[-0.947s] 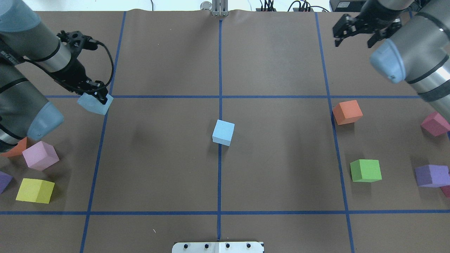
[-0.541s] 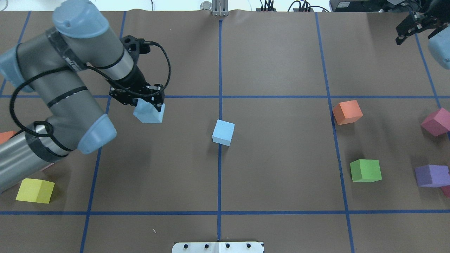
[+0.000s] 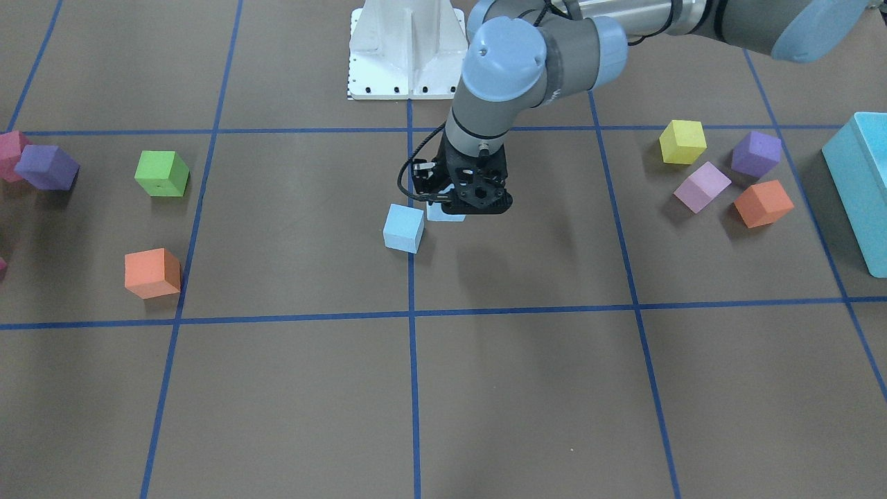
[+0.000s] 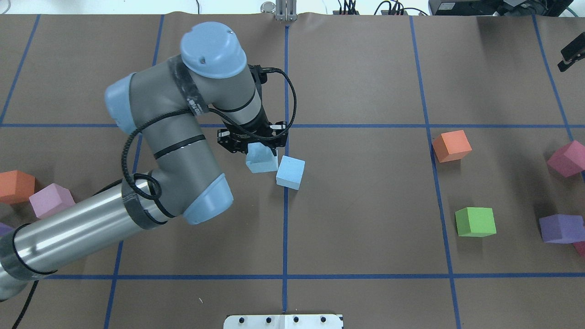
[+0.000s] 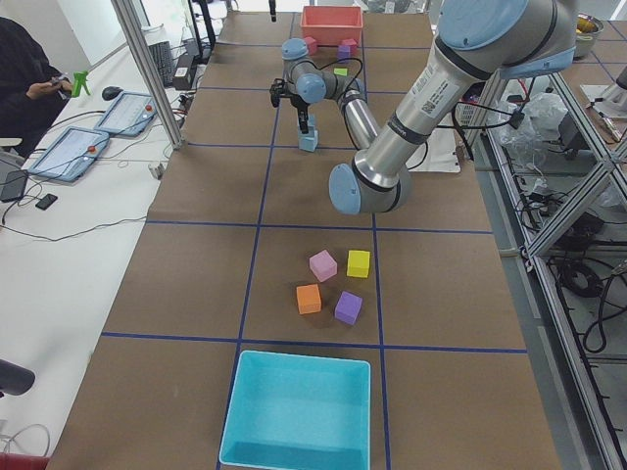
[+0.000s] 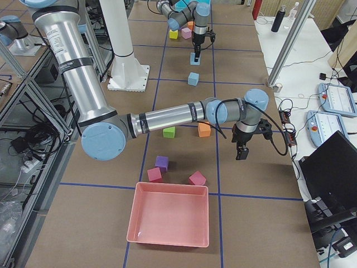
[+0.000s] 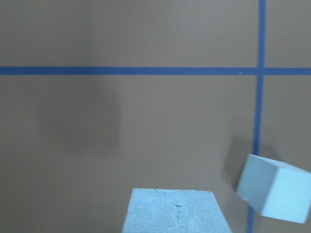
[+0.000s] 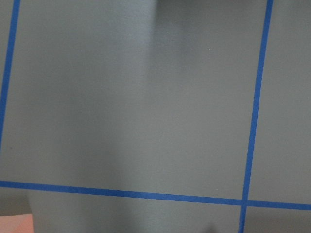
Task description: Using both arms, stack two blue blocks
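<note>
One pale blue block (image 4: 290, 172) rests at the table's centre on the blue tape line; it also shows in the front view (image 3: 404, 228). My left gripper (image 4: 256, 148) is shut on the second blue block (image 4: 261, 161) and holds it well above the table, close beside the resting one on its left. In the left wrist view the held block (image 7: 172, 211) is at the bottom edge and the resting block (image 7: 274, 194) at lower right. My right gripper (image 6: 241, 151) hangs far to the right, empty. Only one finger (image 4: 571, 55) shows in the overhead view, standing alone.
Orange (image 4: 451, 145), green (image 4: 475, 221), purple (image 4: 561, 228) and magenta (image 4: 566, 158) cubes lie on the right. Orange (image 4: 16, 186), pink (image 4: 51, 200) and yellow (image 3: 682, 141) cubes lie on the left. A turquoise bin (image 3: 859, 187) and a pink bin (image 6: 170, 220) stand at the table's ends.
My left arm has carried its blue block rightward from the far left to beside the centre block. My right arm has drawn back to the right edge.
</note>
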`<action>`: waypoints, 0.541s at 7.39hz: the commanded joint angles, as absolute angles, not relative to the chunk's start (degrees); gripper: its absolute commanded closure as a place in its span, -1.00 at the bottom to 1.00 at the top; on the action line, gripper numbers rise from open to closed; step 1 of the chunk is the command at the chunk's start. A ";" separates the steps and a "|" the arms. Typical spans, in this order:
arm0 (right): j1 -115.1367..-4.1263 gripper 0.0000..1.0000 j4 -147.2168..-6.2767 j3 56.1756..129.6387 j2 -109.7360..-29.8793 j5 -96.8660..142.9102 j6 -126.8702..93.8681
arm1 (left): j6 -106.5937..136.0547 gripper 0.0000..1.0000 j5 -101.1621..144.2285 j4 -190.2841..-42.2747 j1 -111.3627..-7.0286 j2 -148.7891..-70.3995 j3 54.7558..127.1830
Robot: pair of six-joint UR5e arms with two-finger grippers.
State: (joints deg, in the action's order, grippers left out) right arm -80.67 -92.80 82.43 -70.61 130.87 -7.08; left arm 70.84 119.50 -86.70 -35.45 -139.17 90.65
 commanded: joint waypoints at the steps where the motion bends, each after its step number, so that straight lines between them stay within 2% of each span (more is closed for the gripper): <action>1: -81.56 -1.00 -87.63 79.54 -72.68 133.50 -5.98 | 73.39 0.02 116.46 -86.75 -33.31 -145.26 83.52; 4: -81.56 -1.00 -87.54 79.72 -73.48 133.51 -5.98 | 73.30 0.02 115.66 -86.84 -33.13 -145.72 81.83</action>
State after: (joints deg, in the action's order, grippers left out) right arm -81.53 -87.65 79.70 -73.33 133.46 -5.95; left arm 73.37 115.94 -86.82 -33.22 -145.51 82.57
